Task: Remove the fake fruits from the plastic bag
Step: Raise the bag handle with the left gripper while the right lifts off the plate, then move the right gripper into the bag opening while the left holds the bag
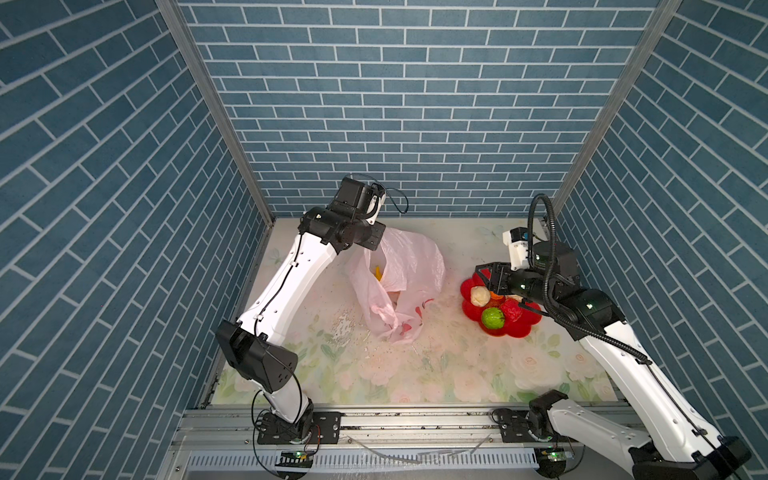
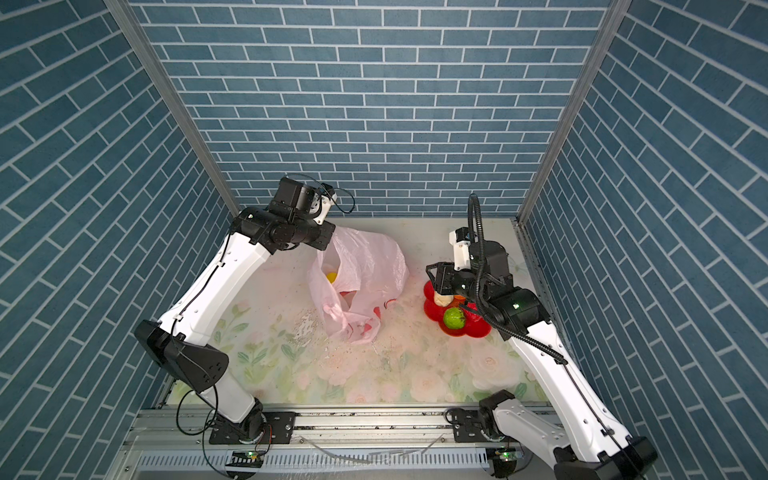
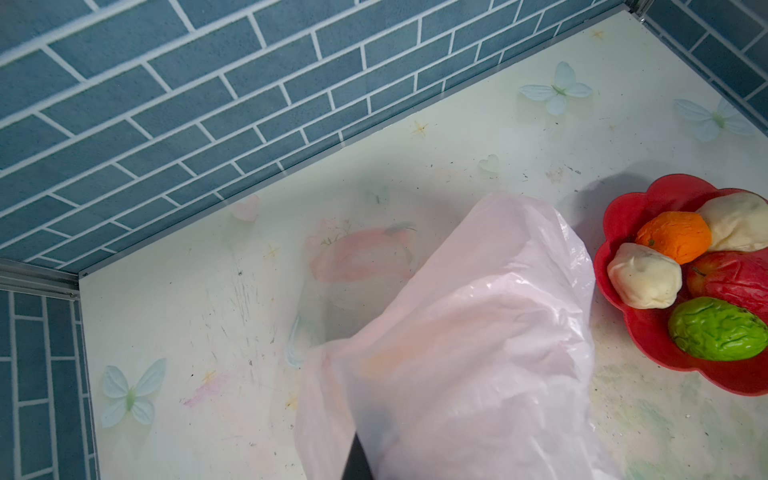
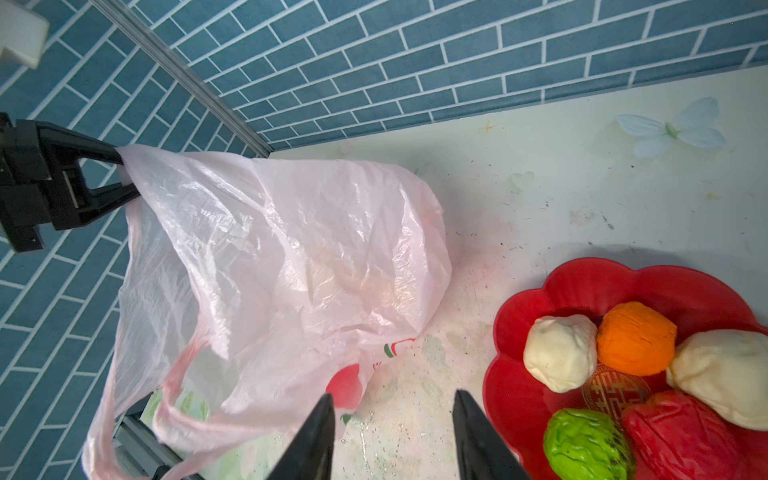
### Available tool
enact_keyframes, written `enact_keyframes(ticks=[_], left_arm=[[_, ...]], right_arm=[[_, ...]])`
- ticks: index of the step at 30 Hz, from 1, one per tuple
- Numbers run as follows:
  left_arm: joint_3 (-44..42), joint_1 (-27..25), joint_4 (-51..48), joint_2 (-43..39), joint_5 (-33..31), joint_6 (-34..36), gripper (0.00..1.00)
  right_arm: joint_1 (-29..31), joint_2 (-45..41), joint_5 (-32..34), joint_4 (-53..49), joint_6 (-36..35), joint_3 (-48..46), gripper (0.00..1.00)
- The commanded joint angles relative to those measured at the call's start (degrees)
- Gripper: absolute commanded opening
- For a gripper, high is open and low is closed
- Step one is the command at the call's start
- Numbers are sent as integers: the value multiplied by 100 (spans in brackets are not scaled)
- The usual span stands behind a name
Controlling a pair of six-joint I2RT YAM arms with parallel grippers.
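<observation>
bright, even light — edges fisheye-warped

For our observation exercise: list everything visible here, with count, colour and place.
bag: one, pale pink, table middle, edge lifted
yellow fruit: one, yellow, inside bag
plate: one, red, right of bag
beige lumps: two, beige, on plate
orange fruit: one, orange, on plate
red fruit: one, red, on plate
green fruit: one, green, on plate
table: one, pale floral, underneath everything
walls: three, blue brick, around table
left gripper: one, black, shut on bag
right gripper: one, black, open, between bag and plate
</observation>
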Motion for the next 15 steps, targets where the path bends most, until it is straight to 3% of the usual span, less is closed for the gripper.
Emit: enact_keyframes(ticks=[1,8,15], left_arm=[[-20,29,-68,-190,162,-79,0],[-1527,22,164,-719,666,-361,0],[-2869,-118,393,-1354,889,-778,0]], right_arm=[[129,103,-160,266,83,291,46],[515,255,-114,300,99,354,46],[1264,575,32,160,-26,533,43]])
